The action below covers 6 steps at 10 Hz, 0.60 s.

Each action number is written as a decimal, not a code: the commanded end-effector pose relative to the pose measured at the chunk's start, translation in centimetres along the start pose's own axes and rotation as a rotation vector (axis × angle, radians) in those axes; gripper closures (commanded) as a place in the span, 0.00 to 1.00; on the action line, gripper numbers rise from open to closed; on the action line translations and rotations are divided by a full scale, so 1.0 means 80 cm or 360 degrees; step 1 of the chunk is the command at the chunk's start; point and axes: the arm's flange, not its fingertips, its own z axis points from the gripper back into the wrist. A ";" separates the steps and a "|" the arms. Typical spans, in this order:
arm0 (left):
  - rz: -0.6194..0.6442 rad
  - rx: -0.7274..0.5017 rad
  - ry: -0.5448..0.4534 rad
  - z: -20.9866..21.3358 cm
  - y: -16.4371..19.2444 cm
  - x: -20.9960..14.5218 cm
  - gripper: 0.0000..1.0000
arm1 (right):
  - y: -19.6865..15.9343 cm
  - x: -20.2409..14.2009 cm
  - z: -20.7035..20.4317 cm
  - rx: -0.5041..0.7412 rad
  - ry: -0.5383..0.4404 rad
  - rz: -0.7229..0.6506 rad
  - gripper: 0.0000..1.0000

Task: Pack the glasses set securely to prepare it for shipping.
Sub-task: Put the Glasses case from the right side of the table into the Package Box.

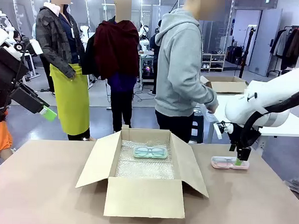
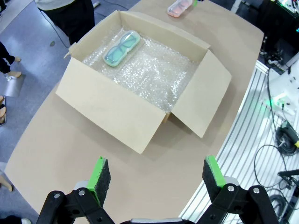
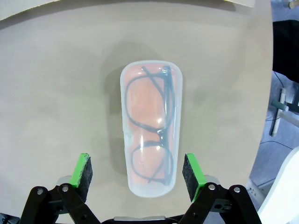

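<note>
Mint-green case (image 1: 150, 152) already lay on bubble wrap (image 1: 145, 170) in the cardboard box (image 1: 144, 196); the pink case (image 3: 150, 130), unpacked, sat on the counter (image 3: 56, 70) between the spread, empty right jaws. The left jaws hung released.

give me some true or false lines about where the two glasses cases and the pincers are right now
1. The mint-green case lies inside the open box on bubble wrap. True.
2. The pink case is in the box too. False: it lies on the table, to the right of the box.
3. The right pincer is open, one finger on each side of the pink case. True.
4. The left pincer holds the mint-green case. False: it is open and empty, above the table.
</note>
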 end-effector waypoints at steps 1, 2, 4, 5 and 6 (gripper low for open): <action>-0.0008 -0.0017 -0.0015 0.003 0.000 0.000 0.00 | -0.001 0.000 -0.011 -0.0041 -0.0007 -0.0025 0.02; -0.0008 -0.0017 -0.0015 0.003 0.000 0.000 0.00 | 0.000 0.001 -0.019 -0.0017 0.0003 -0.0022 0.02; -0.0008 -0.0017 -0.0015 0.003 0.000 0.000 0.00 | -0.001 0.004 -0.034 -0.0001 -0.0002 -0.0040 0.02; -0.0008 -0.0017 -0.0015 0.003 0.000 0.000 0.00 | -0.003 0.005 -0.039 0.0012 -0.0007 -0.0049 0.02; -0.0008 -0.0017 -0.0015 0.003 0.000 0.000 0.00 | -0.004 0.005 -0.041 0.0017 -0.0014 -0.0056 0.02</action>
